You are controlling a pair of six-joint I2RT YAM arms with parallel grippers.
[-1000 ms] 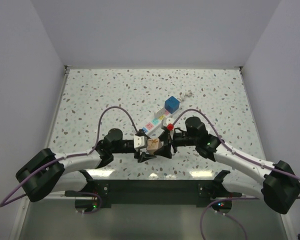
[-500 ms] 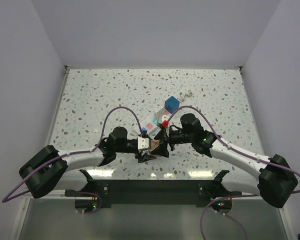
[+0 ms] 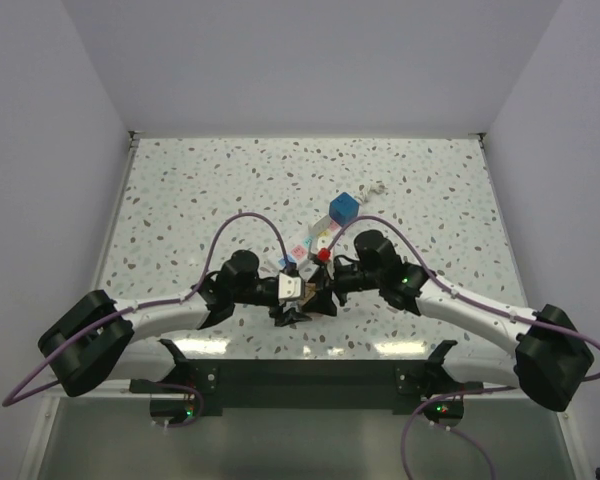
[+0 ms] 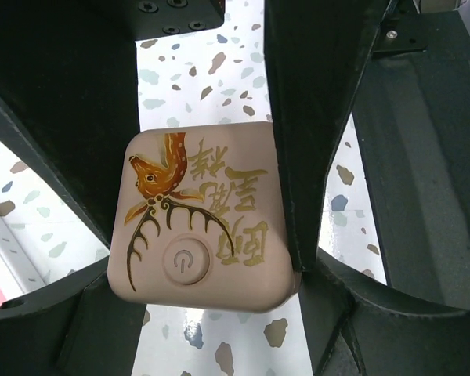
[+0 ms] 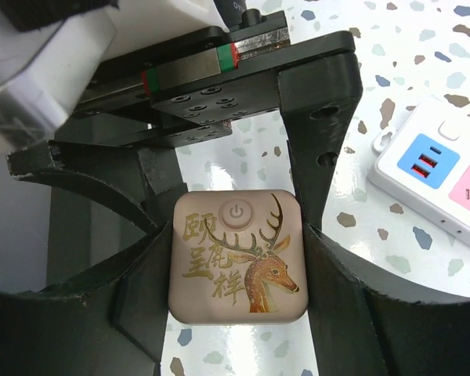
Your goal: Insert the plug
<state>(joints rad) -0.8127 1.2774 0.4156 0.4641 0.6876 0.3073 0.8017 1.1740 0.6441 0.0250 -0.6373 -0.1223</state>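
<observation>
The plug [image 3: 307, 291] is a pink square block with a gold deer and a power button; it hangs just above the table between the two arms. In the left wrist view the plug [image 4: 200, 215] sits pinched in my left gripper [image 4: 202, 270]. In the right wrist view the same plug [image 5: 236, 262] is clamped in my right gripper [image 5: 235, 266], both of whose fingers press its sides. The two grippers meet nose to nose on it, left gripper [image 3: 298, 290] and right gripper [image 3: 320, 289]. The white power strip [image 3: 315, 243] lies just behind them.
A blue cube adapter [image 3: 344, 208] stands on the strip's far end, and a red part sits on the right gripper. Blue and pink sockets of the strip [image 5: 435, 168] show at the right of the right wrist view. Purple cables arch over both arms.
The right gripper was already at the plug, which the left gripper held throughout, and its jaws have closed on it. The left gripper has shifted slightly down.
</observation>
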